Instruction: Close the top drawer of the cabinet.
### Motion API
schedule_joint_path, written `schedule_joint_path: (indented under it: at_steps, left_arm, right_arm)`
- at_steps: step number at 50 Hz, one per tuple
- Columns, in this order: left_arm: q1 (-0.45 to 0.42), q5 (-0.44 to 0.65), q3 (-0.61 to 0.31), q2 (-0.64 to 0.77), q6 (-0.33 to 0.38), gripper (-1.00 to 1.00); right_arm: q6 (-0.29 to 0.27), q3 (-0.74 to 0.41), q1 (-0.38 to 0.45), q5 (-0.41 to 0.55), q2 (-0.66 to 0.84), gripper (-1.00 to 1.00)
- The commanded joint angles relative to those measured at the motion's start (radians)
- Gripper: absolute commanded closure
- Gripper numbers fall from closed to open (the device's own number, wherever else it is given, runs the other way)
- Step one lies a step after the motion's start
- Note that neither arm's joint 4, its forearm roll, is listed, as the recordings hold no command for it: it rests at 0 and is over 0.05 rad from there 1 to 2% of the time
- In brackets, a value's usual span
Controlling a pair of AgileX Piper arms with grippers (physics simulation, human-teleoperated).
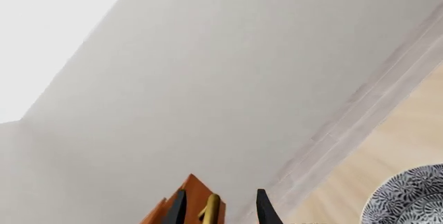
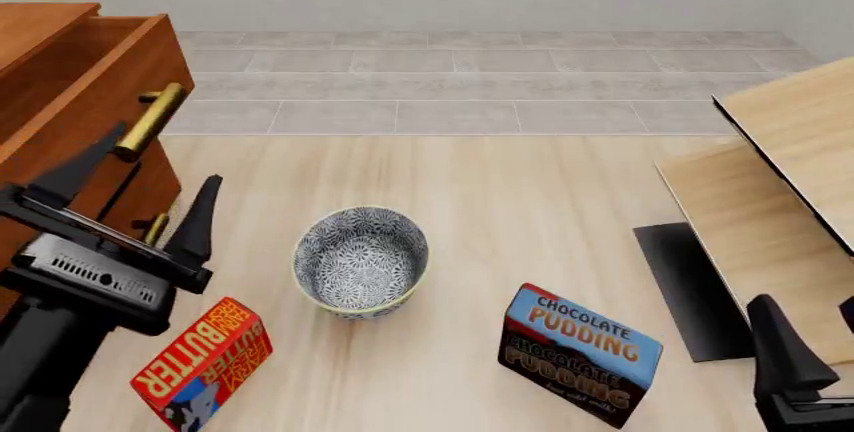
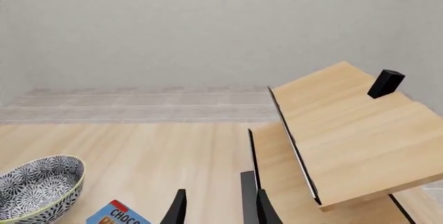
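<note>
The cabinet (image 2: 40, 72) stands at the left edge of the front view. Its top drawer (image 2: 114, 72) juts out open, with a brass bar handle (image 2: 150, 120) on its flat front. My left gripper (image 2: 140, 194) is open just in front of and below that handle. In the left wrist view the handle (image 1: 209, 208) and a corner of the drawer (image 1: 194, 187) show between the spread fingers of the left gripper (image 1: 221, 209); I cannot tell if they touch. My right gripper (image 3: 221, 208) is open and empty; in the front view it sits low at the right (image 2: 785, 357).
A patterned bowl (image 2: 360, 257) stands mid-floor. A butter box (image 2: 207, 360) lies by my left arm and a chocolate pudding box (image 2: 581, 352) stands to the right. Pale light-wood furniture (image 2: 787, 152) fills the right side. A lower drawer handle (image 2: 156, 227) shows behind my left gripper.
</note>
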Motion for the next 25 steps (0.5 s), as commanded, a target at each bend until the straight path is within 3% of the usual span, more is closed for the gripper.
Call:
schedule_joint_path:
  at_steps: [1, 13, 20, 25]
  left_arm:
    - [0.002, -0.167, 0.017, 0.144, 0.093, -1.00]
    - [0.058, -0.168, -0.041, 0.209, 0.160, -1.00]
    - [0.078, -0.168, -0.073, 0.204, 0.247, -1.00]
    - [0.089, -0.168, -0.088, 0.235, 0.253, -1.00]
  right_arm:
    - [-0.002, 0.004, 0.003, 0.001, 0.000, -1.00]
    - [0.001, 0.000, 0.002, 0.005, 0.000, -1.00]
    - [0.002, -0.004, -0.008, 0.008, 0.000, -1.00]
    - [0.002, -0.009, -0.008, 0.011, 0.000, -1.00]
